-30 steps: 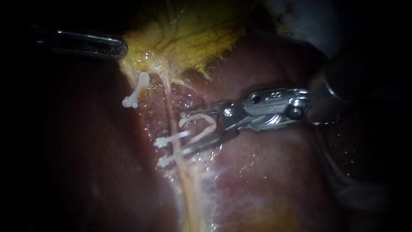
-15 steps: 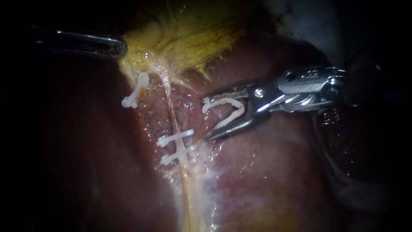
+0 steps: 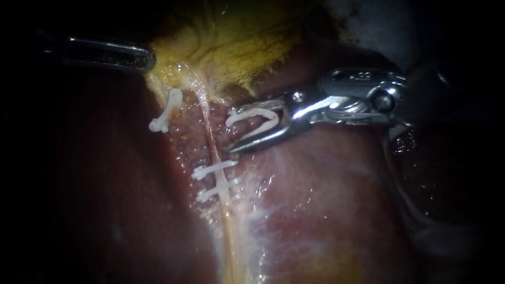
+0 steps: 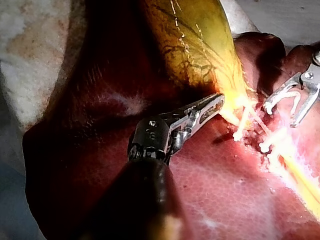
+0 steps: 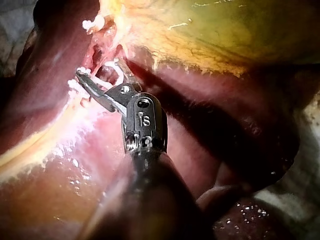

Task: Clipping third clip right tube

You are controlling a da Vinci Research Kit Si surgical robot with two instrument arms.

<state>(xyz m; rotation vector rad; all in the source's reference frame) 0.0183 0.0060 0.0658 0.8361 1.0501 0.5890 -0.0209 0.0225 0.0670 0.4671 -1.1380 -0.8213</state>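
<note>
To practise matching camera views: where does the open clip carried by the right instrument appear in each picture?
Endoscope view: open clip between the right instrument's jaws, right of the tube, above two closed clips.
Left wrist view: in the other instrument's jaws, beyond the left instrument's tip.
Right wrist view: between its own instrument's jaws.
Shared landmark: the yellow gallbladder.

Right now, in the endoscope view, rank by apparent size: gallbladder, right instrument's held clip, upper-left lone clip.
1. gallbladder
2. held clip, open, so spread wide
3. lone clip
</note>
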